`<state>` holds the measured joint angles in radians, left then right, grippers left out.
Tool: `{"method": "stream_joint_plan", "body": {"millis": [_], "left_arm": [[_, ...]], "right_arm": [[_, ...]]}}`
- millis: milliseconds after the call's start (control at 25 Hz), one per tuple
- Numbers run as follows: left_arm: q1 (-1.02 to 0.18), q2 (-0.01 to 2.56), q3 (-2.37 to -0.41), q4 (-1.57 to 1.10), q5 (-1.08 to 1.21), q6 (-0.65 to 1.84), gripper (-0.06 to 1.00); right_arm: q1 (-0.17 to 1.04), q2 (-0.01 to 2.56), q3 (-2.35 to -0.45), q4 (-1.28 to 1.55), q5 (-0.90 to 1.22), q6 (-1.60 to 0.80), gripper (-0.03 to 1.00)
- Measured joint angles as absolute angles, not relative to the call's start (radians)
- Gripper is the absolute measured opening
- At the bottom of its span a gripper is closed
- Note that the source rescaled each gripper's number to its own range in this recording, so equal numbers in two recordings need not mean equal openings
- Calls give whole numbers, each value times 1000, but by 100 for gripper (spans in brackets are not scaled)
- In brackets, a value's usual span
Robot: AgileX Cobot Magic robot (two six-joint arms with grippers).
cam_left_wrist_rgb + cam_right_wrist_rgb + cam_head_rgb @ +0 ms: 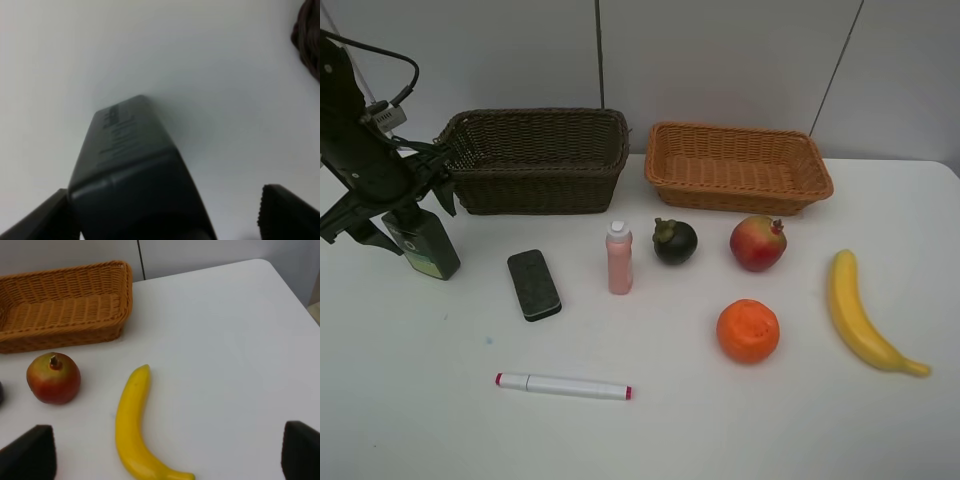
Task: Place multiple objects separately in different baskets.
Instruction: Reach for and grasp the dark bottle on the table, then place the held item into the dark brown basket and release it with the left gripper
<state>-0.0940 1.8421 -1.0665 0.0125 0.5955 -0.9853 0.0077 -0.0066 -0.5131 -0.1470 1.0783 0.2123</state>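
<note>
**Open Fingers Straddled Green Bottle Beside Dark Basket**

The left fingers (285,215) stood open on either side of the green bottle (425,245), which stood upright on the white worktop (720,440) at the far left, just left of the near corner of the dark brown basket (535,160). In the left wrist view one finger lay close against the bottle's side, though contact could not be told, while the other stood clear of it with bare worktop between.

The right fingers (30,452) were spread wide and gripped nothing. Out of the overhead camera's sight, they hung above the right side of the worktop, with the banana (860,315) lying on the surface below and between them.

The two wicker baskets sat side by side along the far edge, the dark brown one on the left and the shallower tan basket (738,167) on the right.

In front of them, from left to right, were:
- a black eraser (534,285) lying flat
- a small pink bottle (619,258) standing upright
- a dark mangosteen (675,241)
- a red fruit (758,243)

The orange (748,331) lay nearer, in front of the red fruit. The banana lay well to the right of it, pointing far to near. A white marker (563,386) with red ends lay nearest of all, in front of the eraser and the pink bottle. Every item lay on the worktop, outside both baskets.
</note>
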Motion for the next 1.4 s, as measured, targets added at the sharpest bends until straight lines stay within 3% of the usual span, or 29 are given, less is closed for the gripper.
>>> {"method": "stream_joint_plan", "body": {"millis": [80, 200, 240, 640, 1040, 1400], "left_arm": [[-94, 1842, -1066, 12, 610, -985, 72], [-94, 1842, -1066, 13, 635, -984, 37], [-94, 1842, -1066, 13, 639, -984, 35], [-94, 1791, -1081, -70, 645, -854, 35], [-93, 1724, -1433, -105, 653, -585, 35], [-74, 1959, -1600, -98, 612, -542, 35]], "right_arm": [[8, -7, -513, -147, 1078, 212, 100], [8, -7, -513, -147, 1078, 212, 100], [8, -7, -513, -147, 1078, 212, 100], [8, -7, -513, -147, 1078, 212, 100], [8, -7, -513, -147, 1078, 212, 100], [8, -7, -513, -147, 1078, 212, 100]]}}
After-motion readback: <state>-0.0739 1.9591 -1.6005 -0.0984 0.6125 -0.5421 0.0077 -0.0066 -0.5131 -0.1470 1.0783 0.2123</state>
